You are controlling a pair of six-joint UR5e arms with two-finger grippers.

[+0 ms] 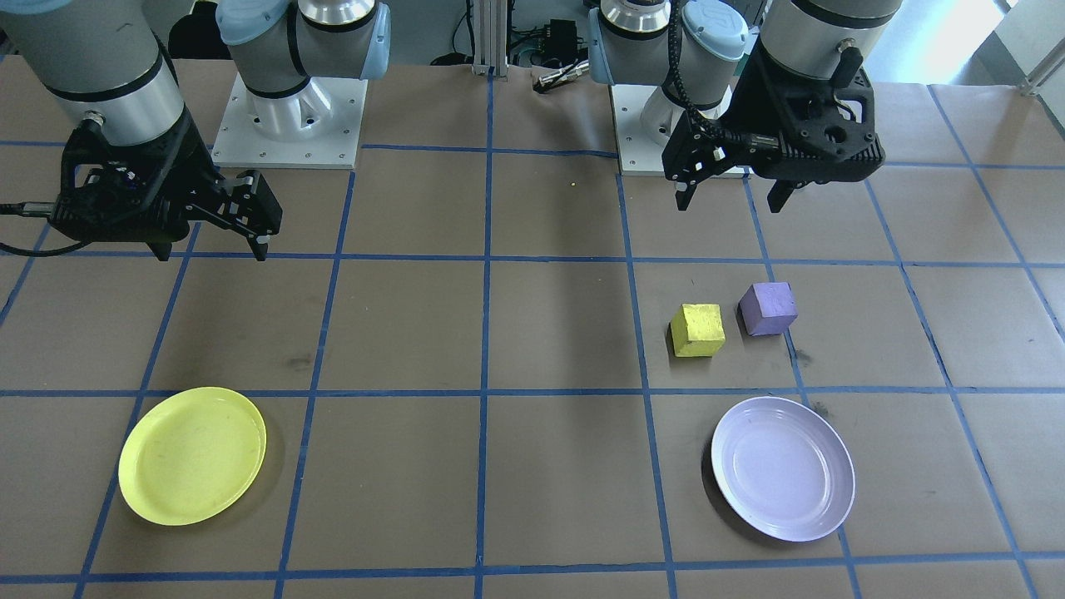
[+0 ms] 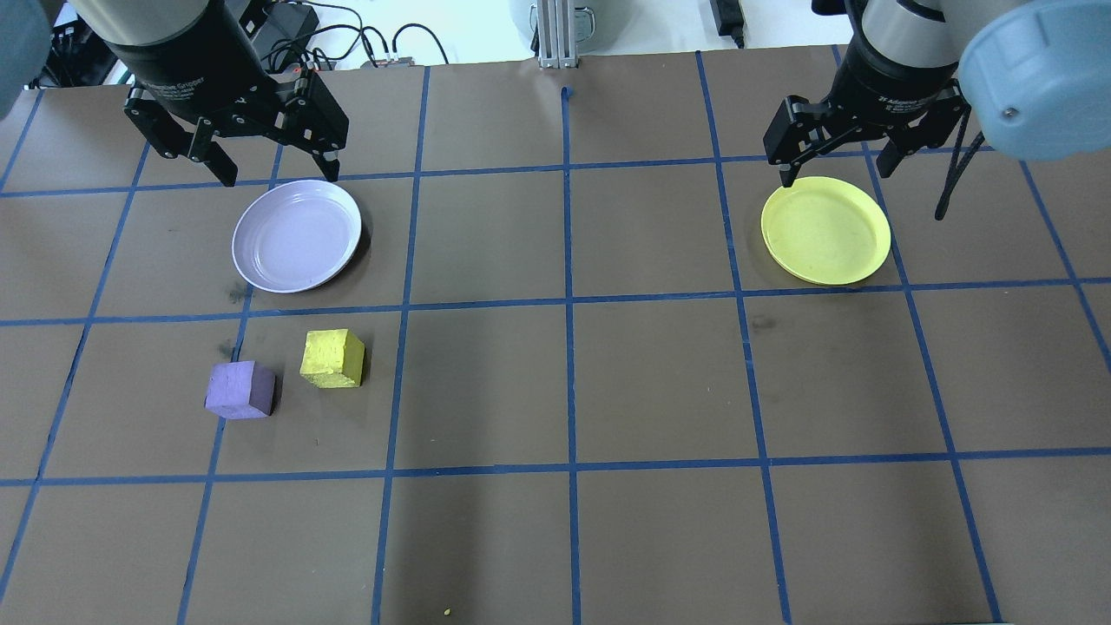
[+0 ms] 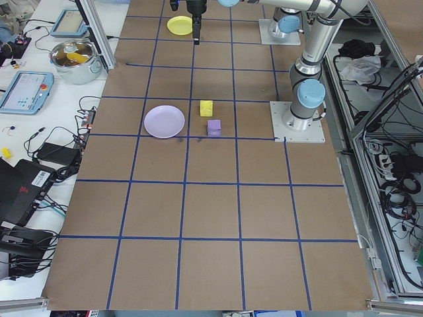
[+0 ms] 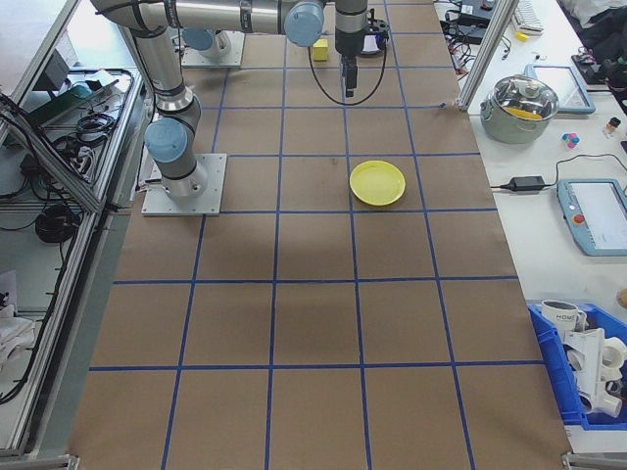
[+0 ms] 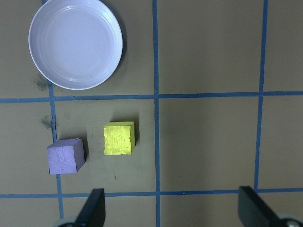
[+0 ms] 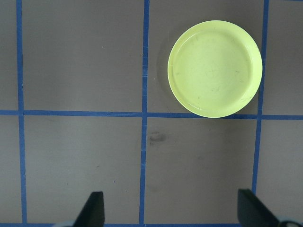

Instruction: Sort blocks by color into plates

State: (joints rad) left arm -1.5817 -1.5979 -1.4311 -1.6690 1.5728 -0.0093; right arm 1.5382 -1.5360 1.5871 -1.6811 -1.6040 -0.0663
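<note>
hanging above the brown paper-covered table [image 2: 555,391] with its blue tape grid, on the left side in the overhead view: the left two-finger gripper [image 2: 269,169], black, jaws spread wide with nothing between them. cut off at the top edge, so most of that arm out of view; only the two dark fingertips showing at the bottom of the left wrist picture. just below it, resting flat on the table, the round pale lavender plastic plate [image 2: 297,235] with a raised rim, holding nothing. nearer the robot, side by side but not touching, the small chalky purple cube [image 2: 239,390] and the small chalky yellow cube [image 2: 331,357], both on the bare paper, near the lavender plate yet outside it. purple cube sitting right at a blue tape line. faint dark smudges on the paper beside the cubes, too blurred to identify.

further right, well apart from the cubes, the round bright yellow plastic plate [image 2: 825,230], also holding nothing. partly over its far rim in the overhead view, the right two-finger gripper [image 2: 838,169], likewise parted wide and gripping nothing, its wrist clipped by the frame and by a large blue-grey joint cap [image 2: 1037,78] out of focus in the corner. in the right wrist picture only the fingertips visible along the bottom edge, the yellow plate whole at upper right.
</note>
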